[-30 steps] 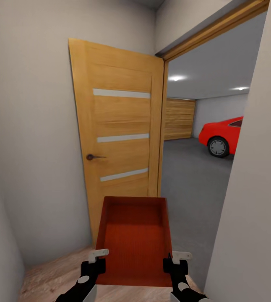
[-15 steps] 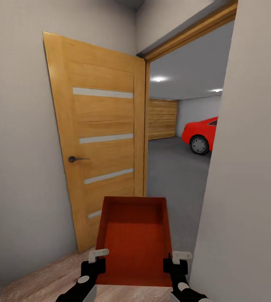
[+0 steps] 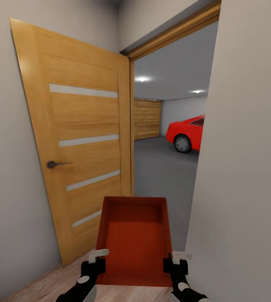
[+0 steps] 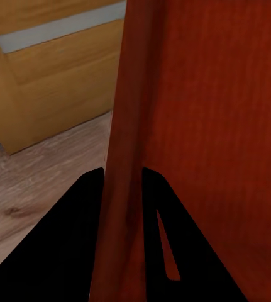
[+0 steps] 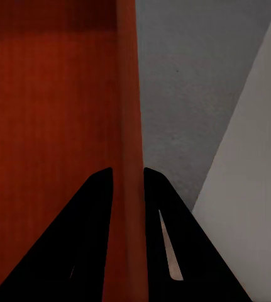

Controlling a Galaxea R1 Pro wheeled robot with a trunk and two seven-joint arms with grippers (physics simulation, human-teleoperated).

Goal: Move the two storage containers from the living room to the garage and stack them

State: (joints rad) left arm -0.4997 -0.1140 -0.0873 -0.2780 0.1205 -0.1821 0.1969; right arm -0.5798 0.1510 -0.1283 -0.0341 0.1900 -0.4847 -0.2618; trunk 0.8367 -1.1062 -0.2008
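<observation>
Container (image 3: 133, 239) at lower centre of frame, carried level. Left end effector (image 3: 94, 261) clamped on its left wall, right end effector (image 3: 175, 262) on right wall. Doorway ahead narrow: judged best to steer between door (image 3: 81, 142) and wall (image 3: 244, 167), toward garage floor (image 3: 160, 172).

Orange-red storage container (image 3: 133, 235), honey-wood door (image 3: 83, 142), red car (image 3: 188, 132), grey floor (image 3: 160, 167)
</observation>
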